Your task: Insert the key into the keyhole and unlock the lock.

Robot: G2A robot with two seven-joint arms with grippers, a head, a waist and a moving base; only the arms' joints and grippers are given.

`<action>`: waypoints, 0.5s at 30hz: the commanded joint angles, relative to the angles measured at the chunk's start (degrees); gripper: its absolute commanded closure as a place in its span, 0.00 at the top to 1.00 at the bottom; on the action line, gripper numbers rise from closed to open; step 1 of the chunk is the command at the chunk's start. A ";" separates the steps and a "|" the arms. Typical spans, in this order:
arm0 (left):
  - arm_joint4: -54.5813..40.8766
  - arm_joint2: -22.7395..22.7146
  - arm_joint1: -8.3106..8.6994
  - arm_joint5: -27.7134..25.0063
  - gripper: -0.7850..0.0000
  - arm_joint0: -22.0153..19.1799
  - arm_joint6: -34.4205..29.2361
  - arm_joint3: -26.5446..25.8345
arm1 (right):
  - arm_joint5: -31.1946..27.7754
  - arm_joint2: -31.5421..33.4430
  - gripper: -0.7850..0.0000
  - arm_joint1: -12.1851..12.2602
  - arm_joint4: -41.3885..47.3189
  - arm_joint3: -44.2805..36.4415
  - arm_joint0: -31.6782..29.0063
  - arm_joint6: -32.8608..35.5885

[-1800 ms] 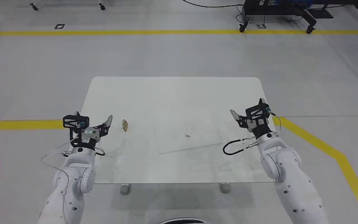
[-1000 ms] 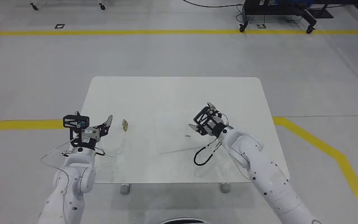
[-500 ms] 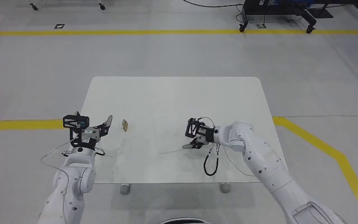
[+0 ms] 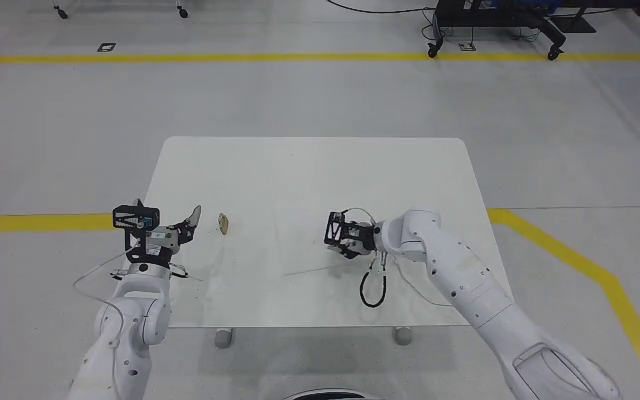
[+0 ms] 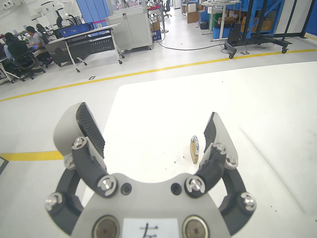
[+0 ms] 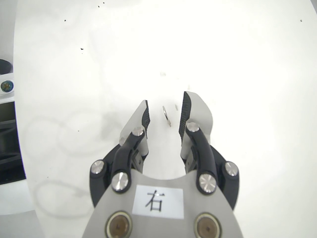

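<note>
A small brass padlock (image 4: 224,222) lies on the white table (image 4: 300,165) near its left edge. My left gripper (image 4: 172,225) hangs open just left of the padlock (image 5: 195,149), which lies beyond one fingertip of the left gripper (image 5: 148,112), not between the fingers. My right gripper (image 4: 336,240) is low over the table's middle. In the right wrist view the right gripper (image 6: 165,100) is open, and the thin metal key (image 6: 166,115) lies on the table between its fingers (image 6: 146,115), touching neither.
A black cable loop (image 4: 373,285) dangles from the right forearm over the table's front part. Small dark specks (image 6: 81,49) dot the surface. The table's left edge runs right under the left gripper.
The right arm has swung from the table's right edge to the middle and dropped low over the key. The left arm and padlock have stayed put.
</note>
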 commanded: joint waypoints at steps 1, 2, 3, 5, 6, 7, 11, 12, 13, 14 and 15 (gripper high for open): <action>0.00 0.00 0.00 0.00 1.00 0.00 0.00 0.00 | -0.49 -0.45 0.20 -0.07 -0.05 0.40 0.45 0.00; 0.00 0.00 0.00 0.00 1.00 0.00 0.00 0.00 | -0.65 -0.64 0.14 -0.12 0.02 0.52 0.64 -0.19; 0.00 0.00 0.00 0.00 1.00 0.00 0.00 0.00 | -1.12 -0.69 0.00 -0.14 0.56 0.70 0.72 -0.90; 0.00 0.00 0.00 0.00 1.00 0.00 0.00 0.00 | -1.90 -0.45 0.00 -0.04 0.97 1.11 0.94 -1.75; 0.00 0.00 0.00 0.00 1.00 0.00 0.00 0.00 | -2.24 -0.29 0.00 0.06 0.83 0.93 0.94 -2.24; 0.00 0.00 0.00 0.00 1.00 0.00 0.00 0.00 | -2.49 -0.08 0.00 0.20 0.48 0.70 0.83 -2.65; 0.00 0.00 0.00 0.00 1.00 0.00 0.00 0.00 | -1.23 1.91 0.00 1.08 -1.92 -1.64 -0.58 -4.29; 0.00 0.00 0.00 0.00 1.00 0.00 0.00 0.00 | -0.82 2.56 0.00 1.37 -2.66 -2.53 -1.26 -4.82; 0.00 0.00 0.00 0.00 1.00 0.00 0.00 0.00 | -0.46 3.33 0.00 1.68 -3.18 -3.37 -2.02 -5.51; 0.00 0.00 0.00 0.00 1.00 0.00 0.00 0.00 | -0.19 4.09 0.00 1.97 -3.71 -4.15 -2.75 -6.11; 0.00 0.00 0.00 0.00 1.00 0.00 0.00 0.00 | 0.18 4.77 0.00 2.25 -4.34 -4.86 -3.44 -6.60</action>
